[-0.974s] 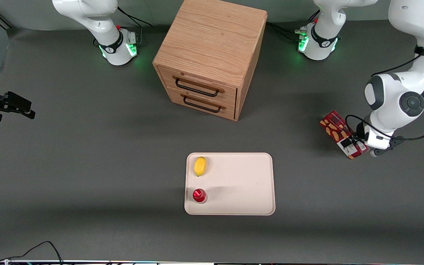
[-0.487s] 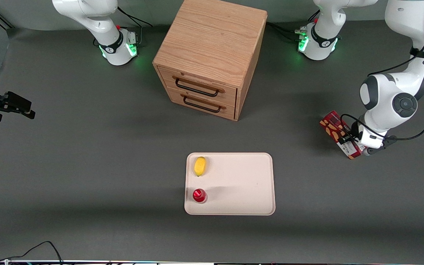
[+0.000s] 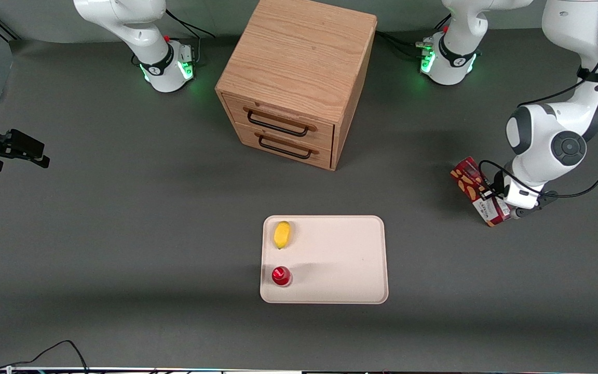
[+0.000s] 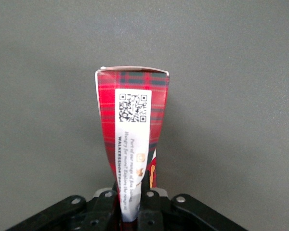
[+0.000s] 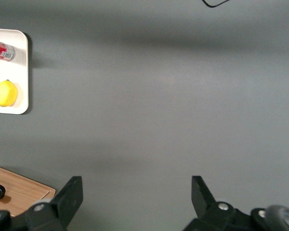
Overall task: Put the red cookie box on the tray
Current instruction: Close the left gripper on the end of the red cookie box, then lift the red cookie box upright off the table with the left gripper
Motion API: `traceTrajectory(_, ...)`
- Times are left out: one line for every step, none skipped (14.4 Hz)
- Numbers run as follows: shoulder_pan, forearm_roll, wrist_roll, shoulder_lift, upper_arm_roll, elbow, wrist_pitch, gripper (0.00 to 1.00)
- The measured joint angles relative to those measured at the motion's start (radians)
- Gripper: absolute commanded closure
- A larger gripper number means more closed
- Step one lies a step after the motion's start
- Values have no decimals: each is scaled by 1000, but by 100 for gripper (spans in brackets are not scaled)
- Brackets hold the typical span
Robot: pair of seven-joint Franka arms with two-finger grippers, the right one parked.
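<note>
- Red cookie box (image 3: pixel 478 191) sat clamped in the gripper (image 3: pixel 496 200), toward the working arm's end of the table and well apart from the tray (image 3: pixel 340 249)
- In the wrist view the box (image 4: pixel 133 139) ran straight out from between the jaws, its long axis in line with the fingers (image 4: pixel 149 211), which were closed across its middle; the walls looked pinched in at the grip
- From the front the box looked tipped, one end pointing toward the cabinet (image 3: pixel 296 78); whether it was touching the table, I could not tell
- Judged from this, the grasp was made and the carry was not yet begun; the coming move would need a lift, then a long sideways run toward the parked arm's end and nearer to the front camera
- The tray held a lemon (image 3: pixel 282 234) and a small red can (image 3: pixel 281 276), both along its edge toward the parked arm; the rest of it lay bare, so the box would likely fit there if laid flat
- Dark grey matte table (image 3: pixel 122 234) lay between box and tray with nothing in the path; the cabinet stood farther from the camera and off the line
- One risk, as a guess: held near the middle, the thin carton could sag or swing on the way
</note>
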Motion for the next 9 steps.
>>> traceTrajectory(0, 9, 0, -2, 1, 2, -13, 100)
traceTrajectory(1, 27, 0, -6, 2, 7, -39, 100)
traceTrajectory(1, 39, 0, -13, 3, 17, -73, 100)
traceTrajectory(1, 45, 0, -23, 5, 36, -119, 100)
traceTrajectory(1, 50, 0, -38, 6, 66, -177, 100)
traceTrajectory(1, 54, 0, -53, 6, 105, -246, 100)
traceTrajectory(1, 57, 0, -67, 6, 151, -320, 100)
traceTrajectory(1, 58, 0, -79, 5, 201, -394, 100)
traceTrajectory(1, 60, 0, -87, 5, 252, -459, 100)
